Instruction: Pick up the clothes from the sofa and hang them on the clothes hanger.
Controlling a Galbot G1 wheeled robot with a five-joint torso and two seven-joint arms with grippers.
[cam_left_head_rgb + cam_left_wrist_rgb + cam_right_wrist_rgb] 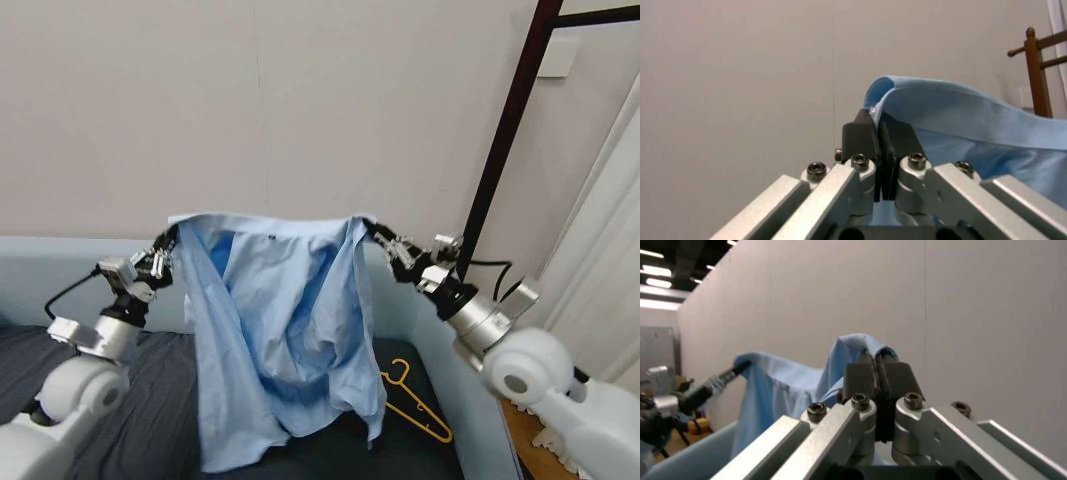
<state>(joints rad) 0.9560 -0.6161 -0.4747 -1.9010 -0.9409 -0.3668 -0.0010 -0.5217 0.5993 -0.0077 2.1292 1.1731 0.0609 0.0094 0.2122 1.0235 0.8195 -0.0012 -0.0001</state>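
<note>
A light blue shirt (275, 330) hangs spread in the air above the sofa, held at both shoulders. My left gripper (172, 240) is shut on the shirt's left shoulder, and in the left wrist view its gripper (879, 131) pinches the blue cloth (960, 117). My right gripper (372, 232) is shut on the other shoulder; the right wrist view shows that gripper (876, 369) clamped on the fabric (783, 385). An orange clothes hanger (412, 398) lies on the dark sofa seat (165, 400) under the shirt's right side.
A dark rack post (508, 130) rises behind my right arm against the plain wall. The pale blue sofa back (60, 270) runs behind the shirt. White curtain fabric (610, 260) hangs at the far right. A wooden stand (1037, 70) shows in the left wrist view.
</note>
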